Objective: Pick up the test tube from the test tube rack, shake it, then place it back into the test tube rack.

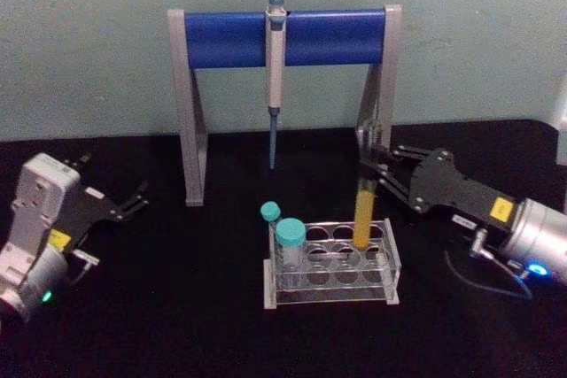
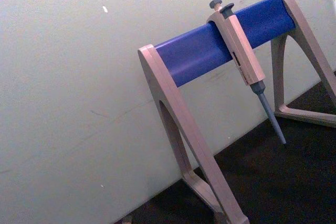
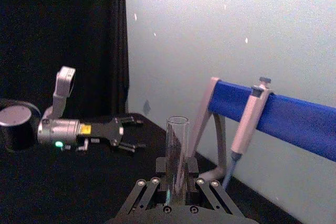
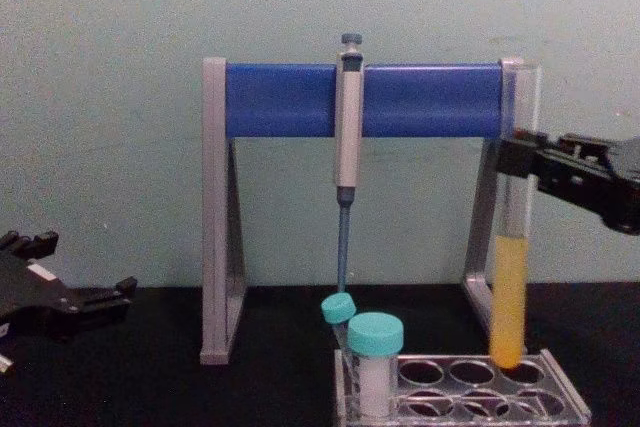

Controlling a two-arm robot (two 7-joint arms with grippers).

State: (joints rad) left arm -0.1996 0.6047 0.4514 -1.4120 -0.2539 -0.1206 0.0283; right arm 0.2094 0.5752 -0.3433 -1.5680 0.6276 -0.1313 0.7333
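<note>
- Right gripper point(image 4: 517, 155): jaws clamp the test tube point(image 4: 508, 292) near its top; tube upright, base at a rear hole of the rack point(image 4: 565, 405).
- Advised: keep tube vertical, centred on that hole.
- Left gripper point(image 1: 124, 204): parked left, jaws apart.

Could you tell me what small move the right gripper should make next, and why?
Probably a straight lift. The right gripper is shut on the test tube, whose tip sits at a back-row hole of the test tube rack, so shaking now could knock it. The left gripper lies open at left.
</note>
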